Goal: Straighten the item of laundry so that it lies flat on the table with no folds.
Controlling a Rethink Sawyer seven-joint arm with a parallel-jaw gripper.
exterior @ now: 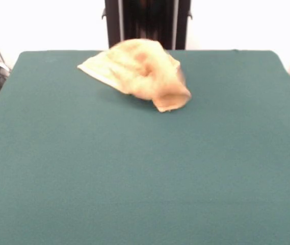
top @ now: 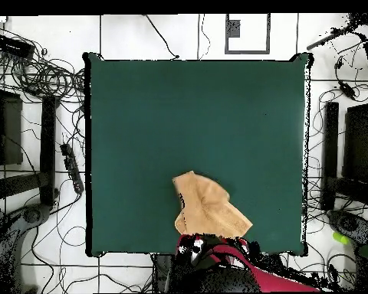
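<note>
The golden-orange towel (exterior: 139, 71) lies crumpled in a raised heap on the dark green table (exterior: 145, 173), close to the robot's side and a little off the middle. One pointed corner reaches out to the picture's left, and a rolled fold hangs at the lower right. In the overhead view the towel (top: 206, 207) is a bunched, roughly triangular shape near the table's (top: 195, 115) bottom edge. The red and black arm (top: 233, 264) is drawn back over the base, just beyond the towel. My gripper does not show in the front view.
The black pedestal (exterior: 147, 23) stands behind the table's far edge. Cables and black equipment (top: 34, 130) lie on the floor on both sides of the table. Wide green surface stretches away from the towel towards the front camera.
</note>
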